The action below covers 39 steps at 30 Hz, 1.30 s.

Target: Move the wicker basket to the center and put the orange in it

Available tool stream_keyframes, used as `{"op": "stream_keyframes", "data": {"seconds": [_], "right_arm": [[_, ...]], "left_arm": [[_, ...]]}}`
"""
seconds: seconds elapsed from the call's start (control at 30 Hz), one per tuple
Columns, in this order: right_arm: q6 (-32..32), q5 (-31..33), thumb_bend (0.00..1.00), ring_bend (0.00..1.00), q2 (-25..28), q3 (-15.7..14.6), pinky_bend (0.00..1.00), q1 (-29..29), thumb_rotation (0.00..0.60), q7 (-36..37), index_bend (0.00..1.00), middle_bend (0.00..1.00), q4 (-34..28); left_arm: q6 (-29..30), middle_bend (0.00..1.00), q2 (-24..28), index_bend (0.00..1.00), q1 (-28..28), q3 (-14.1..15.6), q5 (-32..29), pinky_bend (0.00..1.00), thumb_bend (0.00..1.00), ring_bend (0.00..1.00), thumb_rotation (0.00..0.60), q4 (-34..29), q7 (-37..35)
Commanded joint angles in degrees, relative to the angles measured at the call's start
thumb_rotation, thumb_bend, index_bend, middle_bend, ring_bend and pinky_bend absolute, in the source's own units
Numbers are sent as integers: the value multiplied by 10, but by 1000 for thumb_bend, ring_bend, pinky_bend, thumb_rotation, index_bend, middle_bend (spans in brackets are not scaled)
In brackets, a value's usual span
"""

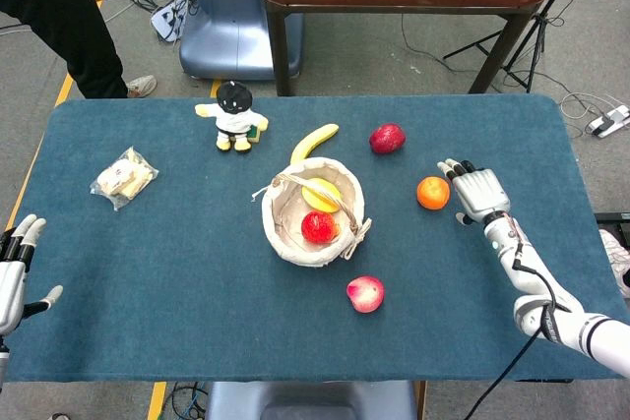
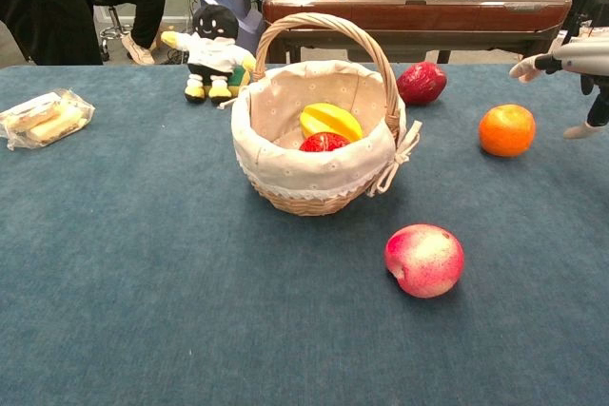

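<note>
- Round wicker basket with cream cloth liner and arched handle (image 1: pixel 313 211) near middle of blue cloth-covered table (image 1: pixel 177 272); judged first step done, or basket already central; inside: red fruit and yellow fruit.
- Round orange fruit (image 1: pixel 432 193) on cloth at 3 o'clock from basket, well apart from it; not in basket; not lifted.
- Right robot hand (image 1: pixel 475 192) just beside orange, at its 3 o'clock; fingers spread, gripping nothing; contact with orange not resolvable, likely a narrow gap; in chest view hand (image 2: pixel 571 68) at right edge, raised above cloth, fingers extended over the far side of orange (image 2: pixel 506 129).
- Left robot hand (image 1: pixel 14 272) at table's 9 o'clock edge, far from all objects; fingers apart, empty; not shown in chest view.
- Other items, untouched: dark red fruit (image 1: pixel 387 138) at 1 o'clock from basket; pink-red fruit (image 1: pixel 365 294) at 5 o'clock; yellow banana (image 1: pixel 313 142) at 12 o'clock, just behind rim.
- Judgement: remaining work is closing on orange, lift, carry toward 9 o'clock over rim, release; handle arch a possible obstruction on entry.
</note>
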Motion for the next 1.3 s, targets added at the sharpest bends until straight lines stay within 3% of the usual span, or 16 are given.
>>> {"op": "stream_keyframes", "data": {"seconds": [0.03, 0.3, 0.37, 0.57, 0.67, 0.77, 1.03, 1.3], "right_arm": [[-19, 21, 202, 89, -35, -3, 349, 18, 600, 1, 83, 99, 44], [-39, 31, 209, 104, -92, -6, 349, 39, 600, 11, 83, 135, 115], [-39, 31, 249, 124, -104, -7, 355, 43, 600, 9, 96, 152, 128], [-31, 16, 365, 237, -120, -7, 498, 46, 600, 23, 260, 269, 139], [-13, -10, 381, 298, -105, 0, 614, 43, 600, 45, 350, 314, 112], [6, -34, 382, 319, -75, 10, 655, 37, 600, 74, 380, 325, 64], [65, -91, 383, 321, 17, 46, 661, 21, 600, 141, 380, 326, -84], [66, -109, 382, 321, 20, 71, 661, 42, 600, 180, 381, 318, -136]], "left_arm": [[1, 62, 1, 69, 5, -1, -1, 177, 205, 99, 600, -1, -1], [-2, 62, 3, 68, 15, -6, -5, 172, 205, 99, 600, -5, -5], [-2, 62, 4, 69, 17, -7, -4, 170, 204, 99, 600, -6, -5], [-6, 62, 7, 69, 22, -11, -7, 170, 205, 99, 600, -7, -12], [-7, 62, 9, 69, 23, -14, -10, 170, 205, 99, 600, -6, -14], [-8, 62, 8, 69, 24, -16, -10, 170, 205, 99, 600, -5, -14], [-8, 62, 8, 69, 26, -21, -5, 170, 205, 99, 600, -9, -9], [-7, 62, 9, 69, 30, -24, -3, 170, 205, 99, 600, -13, -9]]}}
